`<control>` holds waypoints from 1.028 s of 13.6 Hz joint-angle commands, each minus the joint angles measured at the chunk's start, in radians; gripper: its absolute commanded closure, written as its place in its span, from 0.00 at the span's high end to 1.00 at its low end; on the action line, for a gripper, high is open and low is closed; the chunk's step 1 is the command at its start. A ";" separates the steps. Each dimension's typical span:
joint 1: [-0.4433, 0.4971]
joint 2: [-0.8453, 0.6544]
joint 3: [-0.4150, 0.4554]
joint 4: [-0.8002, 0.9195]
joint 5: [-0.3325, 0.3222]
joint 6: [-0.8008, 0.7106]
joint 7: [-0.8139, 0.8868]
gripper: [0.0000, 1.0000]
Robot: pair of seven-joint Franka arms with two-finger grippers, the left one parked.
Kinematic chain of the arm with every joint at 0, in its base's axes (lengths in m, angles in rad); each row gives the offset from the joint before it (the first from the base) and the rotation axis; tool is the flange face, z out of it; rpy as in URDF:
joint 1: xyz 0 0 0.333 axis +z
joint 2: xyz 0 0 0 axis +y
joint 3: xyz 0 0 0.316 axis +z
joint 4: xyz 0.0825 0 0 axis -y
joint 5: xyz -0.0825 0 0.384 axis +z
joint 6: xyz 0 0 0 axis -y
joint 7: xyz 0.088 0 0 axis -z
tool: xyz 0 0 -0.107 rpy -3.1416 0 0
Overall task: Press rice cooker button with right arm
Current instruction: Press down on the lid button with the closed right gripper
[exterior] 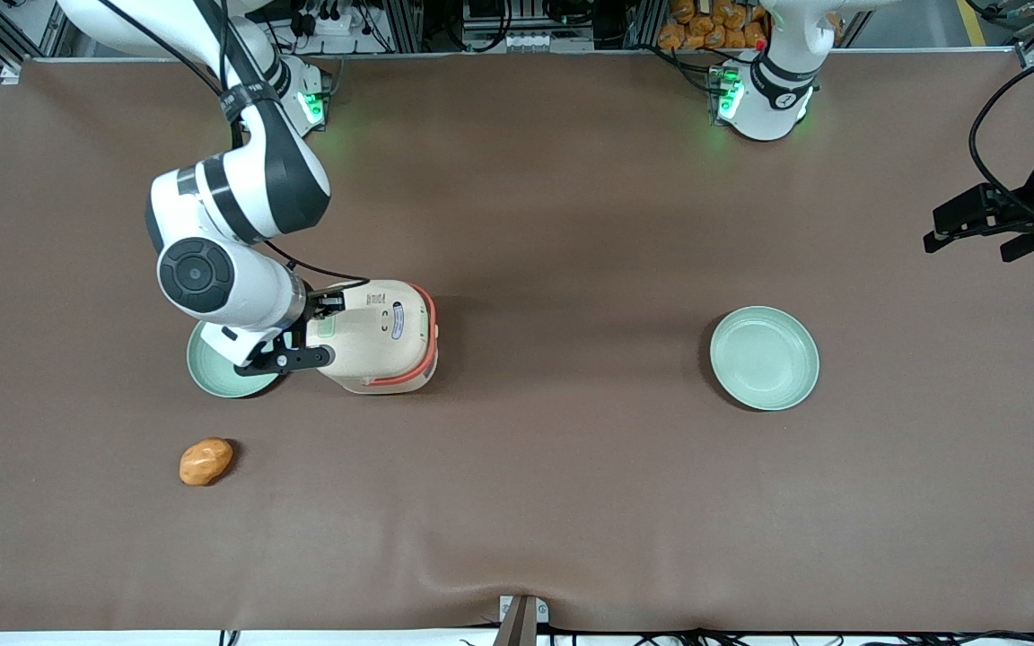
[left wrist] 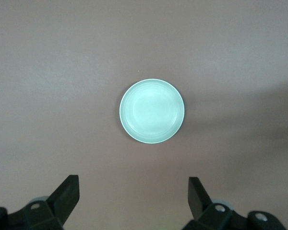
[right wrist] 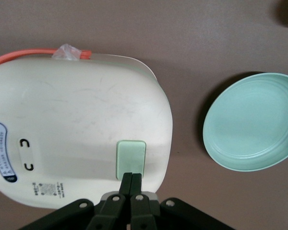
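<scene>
Rice cooker [exterior: 382, 336] sits on the brown counter [exterior: 571, 502], toward the working arm's end, lid down. Cream lid, orange-red band along the edge toward the parked arm's end. White-and-blue oval label [exterior: 397, 320] on the lid top. Button [right wrist: 130, 159], pale green rounded rectangle, lies on the lid near the cooker's edge that faces the working arm's end.

Right arm [exterior: 230, 215] reaches down over the cooker's working-arm side. Claw [right wrist: 131, 184] closed, both fingers pressed together with no gap, tips right at the button's edge, on or just touching it; contact depth can't be told. In the front view the claw [exterior: 324, 325] is over the green patch.

Pale green plate [exterior: 225, 363] just beside the cooker, on its working-arm side, partly covered by the arm's wrist. Same plate [right wrist: 252, 122] shows in the right wrist view, near the cooker but apart from it. Second pale green plate [exterior: 764, 357] well apart from the cooker, toward the parked arm's end. Orange-brown bun-like lump [exterior: 205, 461] nearer the front camera than the cooker, near the first plate.
</scene>
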 commanded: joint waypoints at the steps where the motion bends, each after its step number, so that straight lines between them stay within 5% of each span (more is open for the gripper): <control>1: -0.008 0.000 0.005 -0.023 0.014 0.021 0.012 0.03; 14: -0.003 0.025 0.005 -0.020 0.014 0.040 -0.001 0.03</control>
